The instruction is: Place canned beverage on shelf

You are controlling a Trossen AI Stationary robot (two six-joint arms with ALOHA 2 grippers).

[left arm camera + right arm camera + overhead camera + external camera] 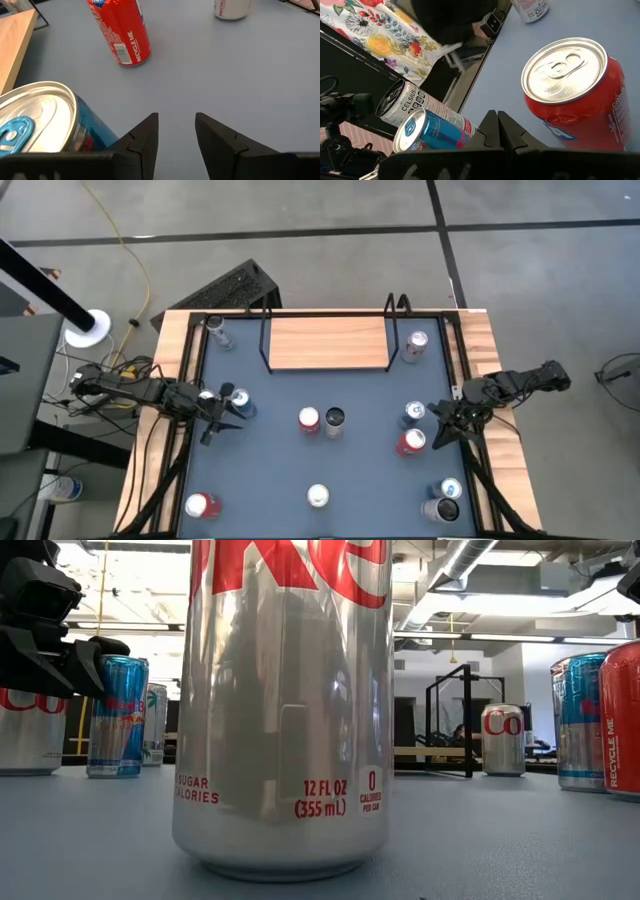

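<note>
On grey-blue tabletop (330,470), scattered cans (308,419).

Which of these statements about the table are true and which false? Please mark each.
1. The light-wood shelf with black metal frame carries no can. True.
2. The left gripper holds a can. False: its fingers stand apart with nothing between them; a blue can stands beside it.
3. The right gripper is shut and holds nothing. True.
4. The red can near the right gripper lies on its side. False: it stands upright.
</note>
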